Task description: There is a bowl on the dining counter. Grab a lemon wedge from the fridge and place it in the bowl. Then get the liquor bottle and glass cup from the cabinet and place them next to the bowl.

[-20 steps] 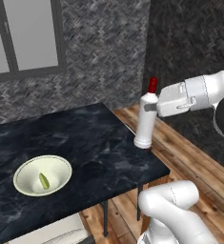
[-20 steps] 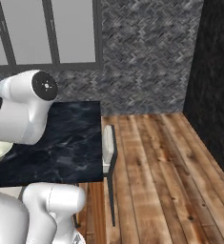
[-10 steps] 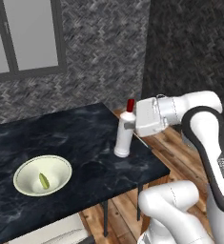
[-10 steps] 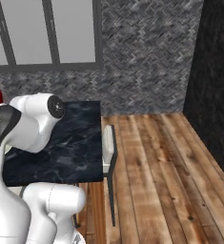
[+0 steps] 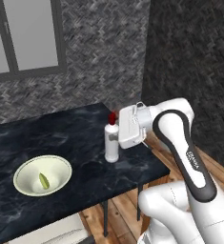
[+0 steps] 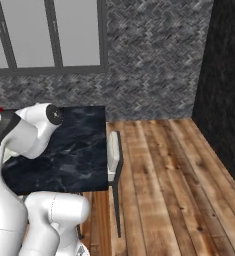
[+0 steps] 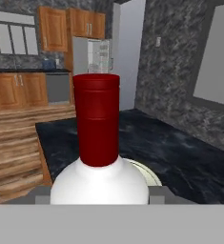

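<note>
1. Cream-white and glossy, the bowl (image 5: 42, 175) sits on the left part of the desk (image 5: 75, 138), wide, shallow and round, with its opening facing up.
2. Inside the bowl lies the lemon wedge (image 5: 44, 180), a small yellow-green sliver on the bowl's floor, its long axis running roughly from front to back in the left base view.
3. Dark blue-black marble with pale veins forms the desk top, a flat slab on thin dark legs over a plank wood floor (image 6: 169, 175).
4. To the right of the bowl and apart from it, the liquor bottle (image 5: 112, 142) stands upright, long axis vertical, red cap pointing up; its base is at the desk surface near the front right part.
5. The bottle's body is smooth white with rounded shoulders and a narrow neck; no label or writing can be read on it.
6. The fingers (image 5: 116, 138) hold the bottle's body from its right side, level with its upper part.
</note>
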Controlling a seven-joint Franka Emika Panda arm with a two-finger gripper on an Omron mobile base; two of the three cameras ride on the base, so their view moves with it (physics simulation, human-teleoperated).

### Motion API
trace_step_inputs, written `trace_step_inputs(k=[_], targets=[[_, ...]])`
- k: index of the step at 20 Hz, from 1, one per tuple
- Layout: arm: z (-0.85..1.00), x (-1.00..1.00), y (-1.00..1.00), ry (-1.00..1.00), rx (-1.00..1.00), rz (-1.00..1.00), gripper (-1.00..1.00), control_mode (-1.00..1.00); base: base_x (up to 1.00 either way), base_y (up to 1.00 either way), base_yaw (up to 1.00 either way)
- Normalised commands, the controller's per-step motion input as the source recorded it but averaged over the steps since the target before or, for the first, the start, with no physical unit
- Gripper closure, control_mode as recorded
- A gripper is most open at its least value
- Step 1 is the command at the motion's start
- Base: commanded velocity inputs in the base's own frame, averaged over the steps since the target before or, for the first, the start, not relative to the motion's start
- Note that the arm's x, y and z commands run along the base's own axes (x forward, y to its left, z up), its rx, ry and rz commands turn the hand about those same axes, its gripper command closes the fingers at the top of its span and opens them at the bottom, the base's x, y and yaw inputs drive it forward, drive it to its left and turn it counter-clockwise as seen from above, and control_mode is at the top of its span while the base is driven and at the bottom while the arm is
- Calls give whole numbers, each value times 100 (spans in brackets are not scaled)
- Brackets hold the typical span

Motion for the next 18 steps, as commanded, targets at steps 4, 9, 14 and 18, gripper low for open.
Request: trace_step_inputs(k=[4, 9, 14, 18], targets=[[-46, 38, 9, -2, -4, 7, 100, -100, 0, 0, 0], [-41, 34, 0, 0, 1, 8, 100, -100, 0, 0, 0], [-30, 18, 10, 0, 8, 8, 100, -100, 0, 0, 0], [-21, 3, 24, 0, 9, 6, 100, -100, 0, 0, 0]])
